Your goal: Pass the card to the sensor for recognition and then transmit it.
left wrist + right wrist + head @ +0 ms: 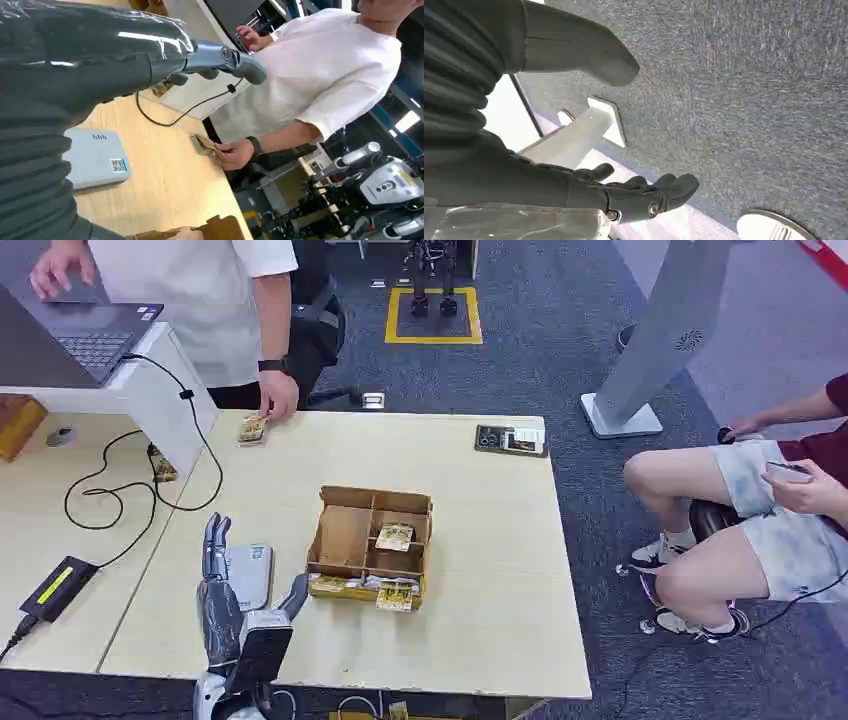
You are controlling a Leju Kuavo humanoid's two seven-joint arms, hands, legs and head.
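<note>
The left hand covers part of the grey sensor near the worktop's front edge, and its arm runs off the picture's bottom. Print on the cards in the cardboard box is too small to read, as is the card under a standing person's hand at the far edge. That person is cut off above the chest. A seated person beside the worktop's right edge is cropped by the frame.
</note>
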